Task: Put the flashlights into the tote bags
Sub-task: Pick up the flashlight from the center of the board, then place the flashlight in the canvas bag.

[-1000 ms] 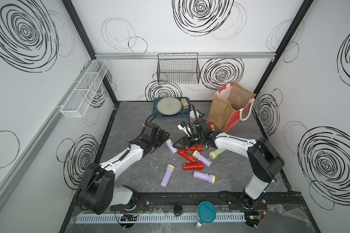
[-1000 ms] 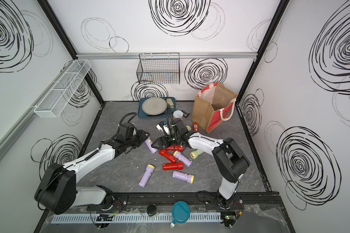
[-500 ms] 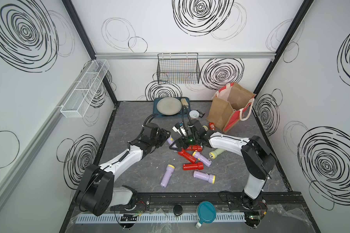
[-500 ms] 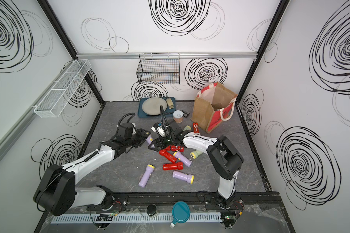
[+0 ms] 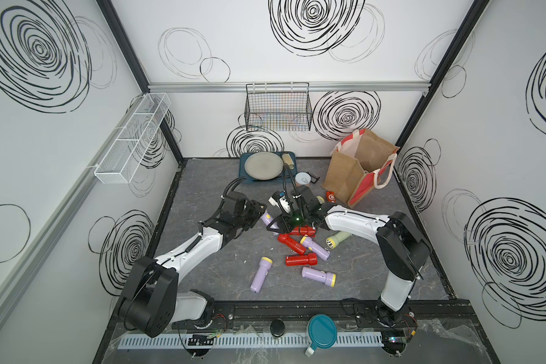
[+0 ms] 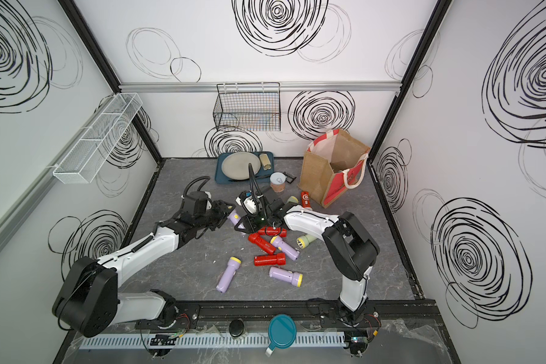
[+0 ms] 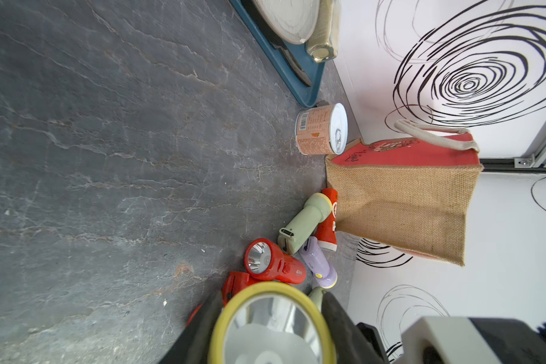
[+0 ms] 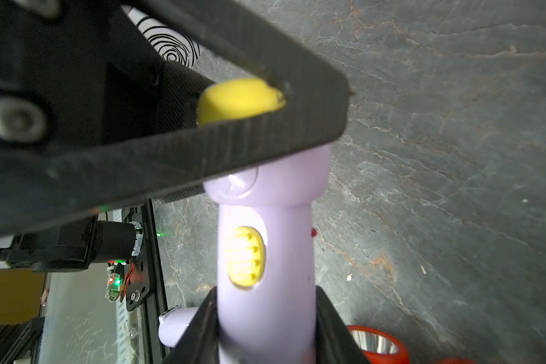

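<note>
In the right wrist view, most of the yellow head of the lilac flashlight (image 8: 265, 252) hidden behind the left tool (image 8: 243, 101); butt end cut off by the picture's edge. In the left wrist view, same head blurred and cut off. In both top views, body mostly covered by the right tool (image 5: 276, 222). Bottom of the tote bag (image 5: 344, 176) hidden by its own walls.

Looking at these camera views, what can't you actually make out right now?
- Inside the tote bag: in both top views its own walls hide the bottom, so anything in it cannot be seen.
- Held lilac flashlight: in both top views the left gripper and right gripper cover most of it.
- Inside the wire basket: too small behind the mesh in both top views.
</note>
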